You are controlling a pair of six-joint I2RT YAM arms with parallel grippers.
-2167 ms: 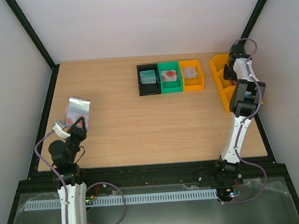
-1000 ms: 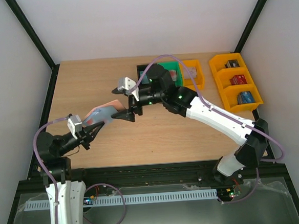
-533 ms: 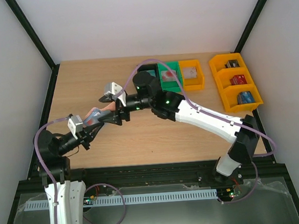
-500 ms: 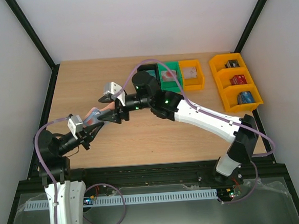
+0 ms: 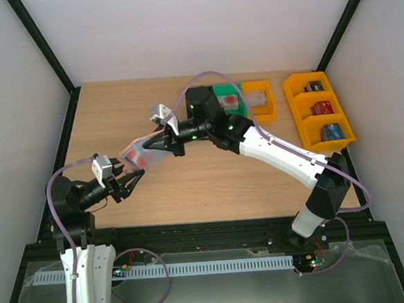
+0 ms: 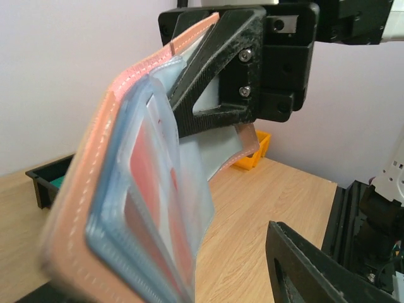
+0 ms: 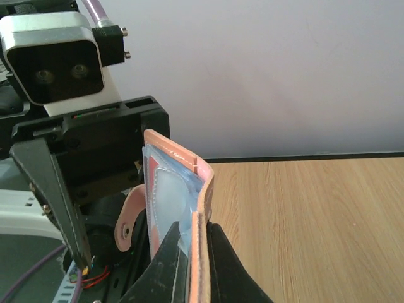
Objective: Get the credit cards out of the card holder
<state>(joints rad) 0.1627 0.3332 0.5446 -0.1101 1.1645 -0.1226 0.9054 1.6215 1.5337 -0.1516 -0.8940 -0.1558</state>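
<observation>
The card holder (image 5: 138, 153) hangs in the air over the left half of the table, pinkish-tan leather outside with blue-grey sleeves fanned open. My right gripper (image 5: 162, 143) is shut on its upper edge; in the right wrist view the fingers (image 7: 170, 265) pinch the leather cover (image 7: 203, 208). A red credit card (image 6: 146, 180) shows inside the clear sleeves of the card holder (image 6: 88, 208). My left gripper (image 5: 126, 179) sits just below and left of the holder, open, one finger (image 6: 303, 265) standing well off the sleeves. Its other finger is hidden behind the holder.
Green bin (image 5: 229, 98) and orange bin (image 5: 259, 100) stand at the back, a black bin mostly hidden under the right arm. A yellow three-part tray (image 5: 300, 110) with blocks sits at the far right. The right arm spans the table middle.
The right gripper has shut on the holder's top edge. The left gripper has opened and let go. The holder has shifted slightly right and up with the right arm.
</observation>
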